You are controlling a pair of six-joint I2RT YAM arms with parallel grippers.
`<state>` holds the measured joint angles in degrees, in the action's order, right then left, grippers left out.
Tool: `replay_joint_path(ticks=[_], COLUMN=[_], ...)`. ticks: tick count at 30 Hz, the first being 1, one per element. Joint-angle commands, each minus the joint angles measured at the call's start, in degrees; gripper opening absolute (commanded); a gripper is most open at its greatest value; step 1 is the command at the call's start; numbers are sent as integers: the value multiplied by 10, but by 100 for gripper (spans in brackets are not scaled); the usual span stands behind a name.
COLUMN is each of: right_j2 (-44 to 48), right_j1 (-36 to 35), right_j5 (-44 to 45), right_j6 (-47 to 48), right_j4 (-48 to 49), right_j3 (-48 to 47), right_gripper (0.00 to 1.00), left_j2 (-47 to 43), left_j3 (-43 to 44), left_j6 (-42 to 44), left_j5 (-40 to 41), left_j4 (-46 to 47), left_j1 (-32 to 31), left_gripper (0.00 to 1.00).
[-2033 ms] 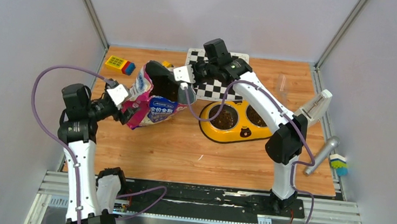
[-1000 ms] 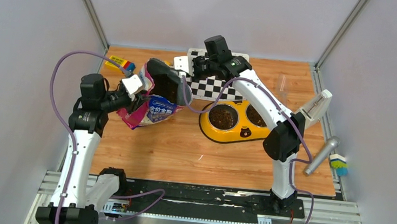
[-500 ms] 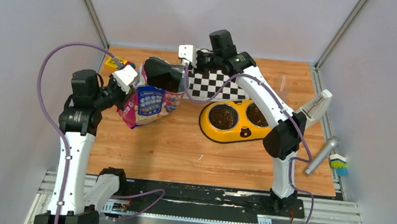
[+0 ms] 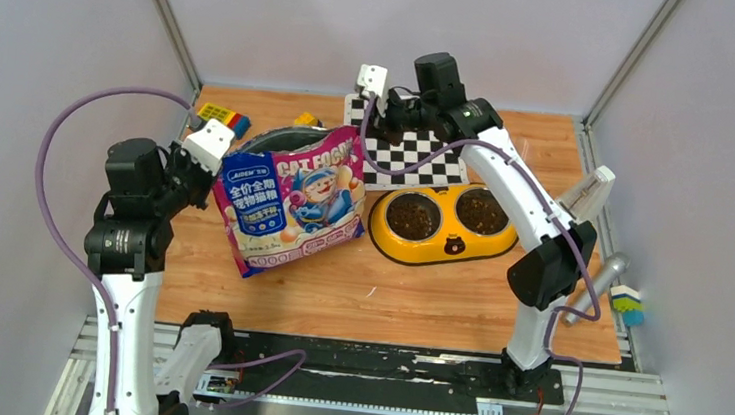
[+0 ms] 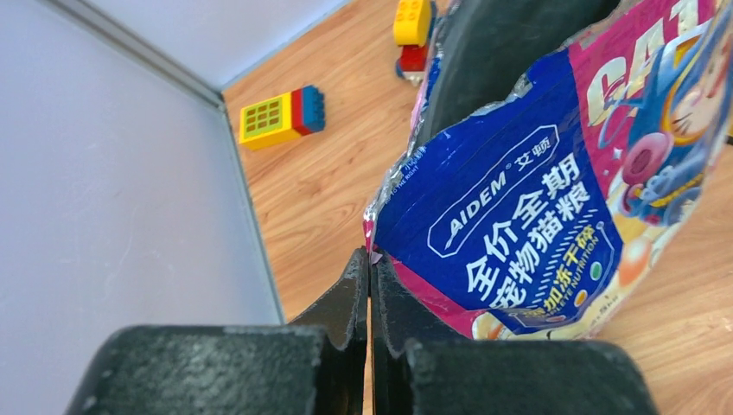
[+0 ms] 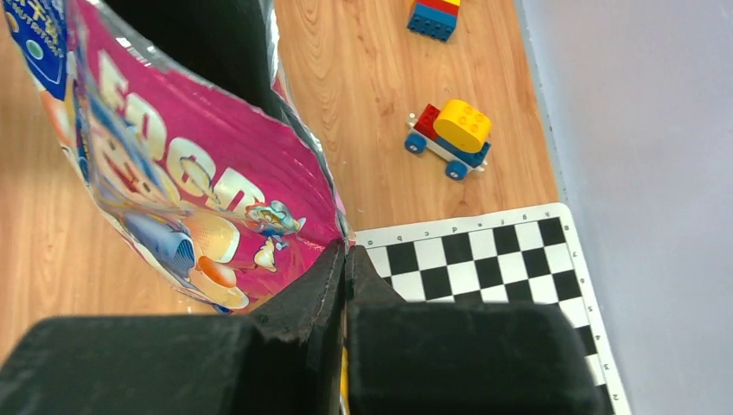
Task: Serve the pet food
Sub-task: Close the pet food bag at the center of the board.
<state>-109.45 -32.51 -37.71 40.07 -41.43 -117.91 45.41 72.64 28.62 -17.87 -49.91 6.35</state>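
L gripper (image 4: 215,180) is clamped on the cat food bag (image 4: 289,201), pinching its top corner at 10 o'clock. Wrist cam backs it up: fingers (image 5: 347,298) pressed together, foil edge caught right at the tips. R gripper (image 4: 358,138) does the same at the 2 o'clock corner, jaws closed on the pink rim. The bag is held upright betw. the two, front panel to the top cam, mouth open and dark inside. The pet food (image 4: 413,215), brown kibble, sits in both steel cups of the yellow double bowl (image 4: 440,248), just beside the bag at its 3 o'clock. Checkerboard (image 4: 418,158) lies at the bowl's 12, toy bricks (image 4: 221,114) at the bag's 11.
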Motion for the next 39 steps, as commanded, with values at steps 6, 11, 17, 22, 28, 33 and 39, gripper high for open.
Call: replay_joint_path(ticks=[6,11,17,22,28,33,39], right_j2=[114,128,136,106,42,0,-5], right_j1=[68,67,53,47,9,-31,-73], right_j5=[-13,-60,-129,-215,-201,-214,-169], right_j6=[-71,-109,-9,44,88,74,83], right_j4=[151,166,108,52,41,11,9], right_j3=[25,56,81,83,78,24,41], right_gripper=[0,0,4,76,85,85,85], left_j2=[-20,-19,-20,-23,-24,-23,-19], left_j3=[5,-19,-41,-51,-63,-63,-57], left_j6=[28,20,19,23,21,24,33], left_j5=[168,184,64,37,37,42,49], left_j4=[215,250,211,195,195,190,190], left_j1=[17,35,36,36,36,38,38], left_gripper=[0,0,0,0,0,0,0])
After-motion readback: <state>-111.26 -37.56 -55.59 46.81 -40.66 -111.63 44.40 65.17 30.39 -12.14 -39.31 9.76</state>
